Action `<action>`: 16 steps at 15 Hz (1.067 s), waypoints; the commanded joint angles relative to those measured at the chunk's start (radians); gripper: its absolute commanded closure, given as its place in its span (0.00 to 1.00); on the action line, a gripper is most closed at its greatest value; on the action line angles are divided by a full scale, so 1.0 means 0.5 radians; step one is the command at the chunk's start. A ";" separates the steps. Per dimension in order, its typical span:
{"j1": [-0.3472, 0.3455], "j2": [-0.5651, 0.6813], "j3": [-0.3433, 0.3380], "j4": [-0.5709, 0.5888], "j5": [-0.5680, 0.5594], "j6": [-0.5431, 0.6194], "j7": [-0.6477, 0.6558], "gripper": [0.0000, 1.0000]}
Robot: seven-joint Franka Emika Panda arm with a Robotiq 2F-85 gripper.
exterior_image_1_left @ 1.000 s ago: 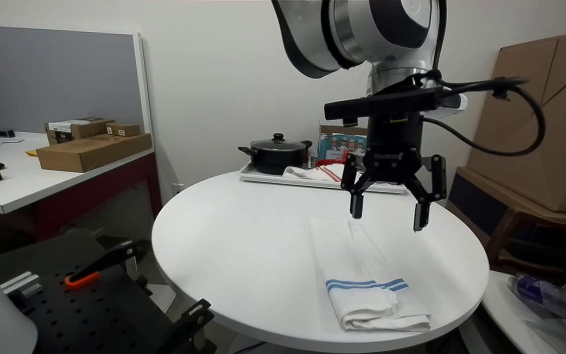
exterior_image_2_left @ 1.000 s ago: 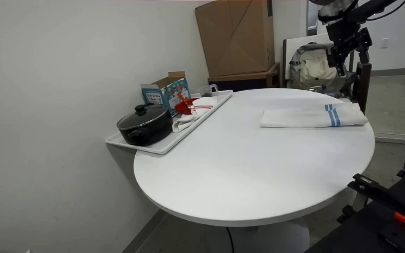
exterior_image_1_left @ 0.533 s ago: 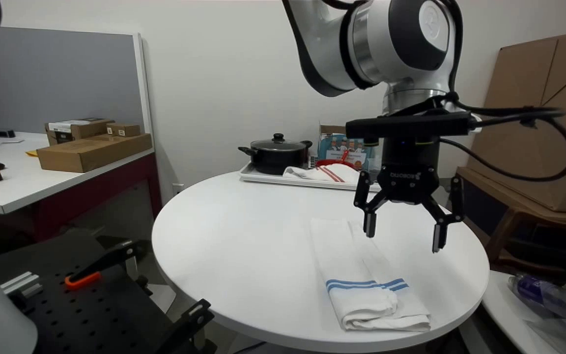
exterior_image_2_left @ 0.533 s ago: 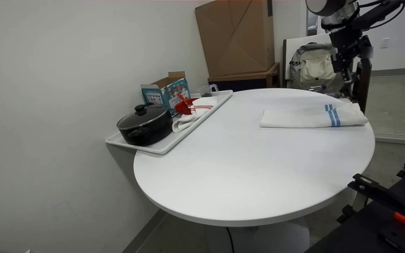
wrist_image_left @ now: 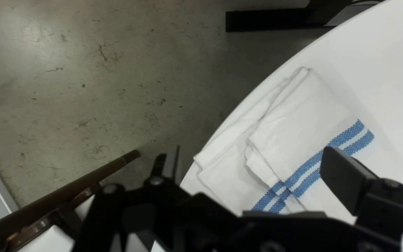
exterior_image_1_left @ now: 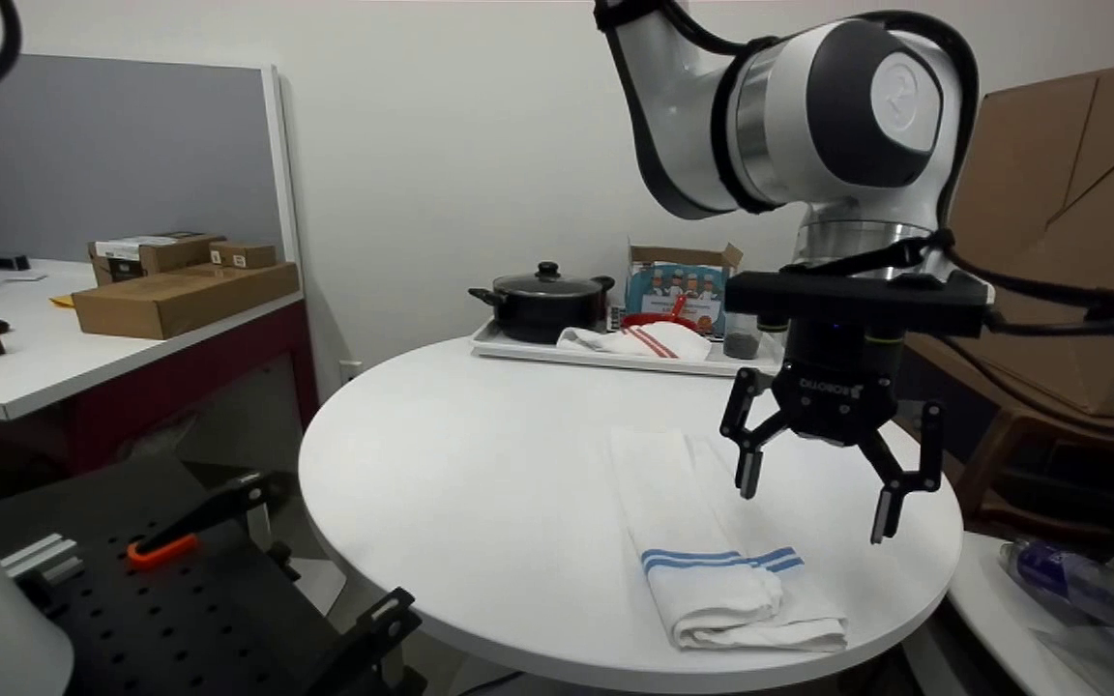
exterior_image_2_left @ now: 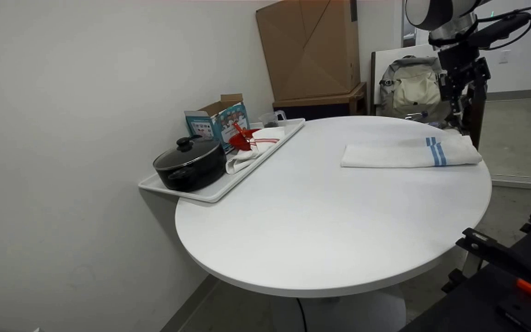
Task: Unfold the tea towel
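End effector [exterior_image_1_left: 812,517] has just been lowered and moved right, spread wide, nothing held; tea towel [exterior_image_1_left: 685,527] hasn't been budged, so an unfolding grab's probably being set up.

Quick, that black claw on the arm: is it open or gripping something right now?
Gripper: open, jaws wide apart, holding nothing.

White tea towel [exterior_image_1_left: 712,539] with 2 blue stripes, white table [exterior_image_1_left: 470,483], black pincer [exterior_image_1_left: 813,517], black pot [exterior_image_1_left: 545,311].
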 commanded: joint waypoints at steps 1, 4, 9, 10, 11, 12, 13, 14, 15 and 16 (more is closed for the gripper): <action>-0.085 0.133 0.106 0.130 0.179 0.000 -0.147 0.00; -0.104 0.226 0.150 0.187 0.224 0.021 -0.190 0.00; -0.121 0.356 0.191 0.236 0.229 0.057 -0.206 0.00; -0.124 0.373 0.195 0.242 0.227 0.062 -0.206 0.00; -0.125 0.386 0.198 0.247 0.223 0.066 -0.205 0.00; -0.128 0.397 0.200 0.250 0.223 0.069 -0.205 0.00; -0.131 0.401 0.202 0.252 0.223 0.070 -0.207 0.00; -0.134 0.406 0.203 0.254 0.223 0.071 -0.210 0.00; -0.139 0.409 0.205 0.255 0.226 0.073 -0.217 0.00; -0.142 0.413 0.205 0.257 0.226 0.076 -0.221 0.00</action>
